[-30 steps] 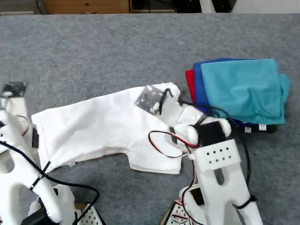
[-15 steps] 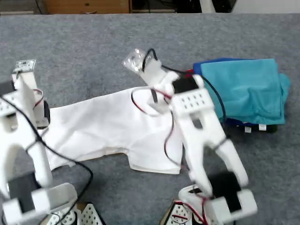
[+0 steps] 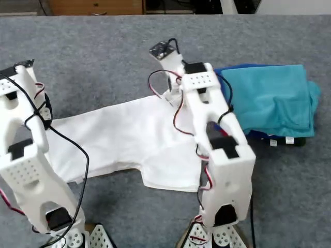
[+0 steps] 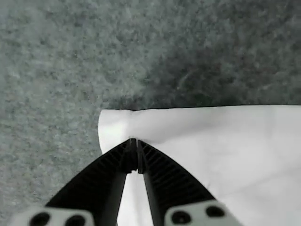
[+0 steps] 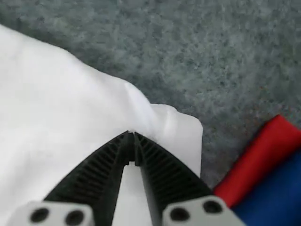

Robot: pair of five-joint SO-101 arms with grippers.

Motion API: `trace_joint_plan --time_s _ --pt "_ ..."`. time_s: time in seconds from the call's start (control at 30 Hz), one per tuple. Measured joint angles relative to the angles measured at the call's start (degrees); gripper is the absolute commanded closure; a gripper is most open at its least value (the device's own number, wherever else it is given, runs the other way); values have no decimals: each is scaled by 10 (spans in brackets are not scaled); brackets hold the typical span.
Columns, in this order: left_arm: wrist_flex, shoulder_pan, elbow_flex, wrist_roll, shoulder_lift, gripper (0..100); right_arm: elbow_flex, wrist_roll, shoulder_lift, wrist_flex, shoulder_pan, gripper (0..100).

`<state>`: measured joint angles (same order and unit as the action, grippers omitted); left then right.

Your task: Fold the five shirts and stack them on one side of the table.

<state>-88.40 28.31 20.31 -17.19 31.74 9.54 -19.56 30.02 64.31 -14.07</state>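
two white robot arms stand over a grey felt-covered table [image 3: 103, 57], one at each end of a white shirt [image 3: 124, 139] that lies spread flat across the middle of the table.

the left claw [image 4: 133, 145] has its two black ribbed jaws pressed together, with no gap at the tips. the tips sit on the white shirt [image 4: 211, 141] just inside one of its corners, and the cloth puckers slightly where they meet, so the claw is pinching the fabric. bare grey felt lies just beyond that corner. from above, this arm stands at the shirt's left end.

the right claw [image 5: 130, 137] is closed in the same way, jaws meeting at the tips. it grips a small raised ridge of the white shirt [image 5: 56, 108] near another corner, where the cloth bunches up around the tips. from above, this arm reaches over the shirt's right end to its far edge.

just beside the right claw is a stack of folded shirts [image 3: 269, 103] on the right side of the table. a teal shirt [image 3: 274, 93] lies on top, a blue shirt [image 3: 219, 77] shows beneath it, and the folded edge of a red shirt [image 5: 256, 157] lies closest to the gripped corner, apart from it.
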Motion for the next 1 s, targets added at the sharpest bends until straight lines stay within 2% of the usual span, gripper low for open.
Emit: trace_joint_plan --time_s 0.3,0.53,0.7,0.83,1.0 --pt "-64 7 207 3 152 981 57 0 23 14 18 996" --pt "-116 19 353 1 201 981 208 0 23 163 18 996" --pt "-117 26 358 18 172 981 304 -1 23 228 18 996" --pt "-117 2 311 20 142 981 306 -9 47 200 18 996" --pt "-91 -28 275 42 177 981 300 -9 117 170 28 996"
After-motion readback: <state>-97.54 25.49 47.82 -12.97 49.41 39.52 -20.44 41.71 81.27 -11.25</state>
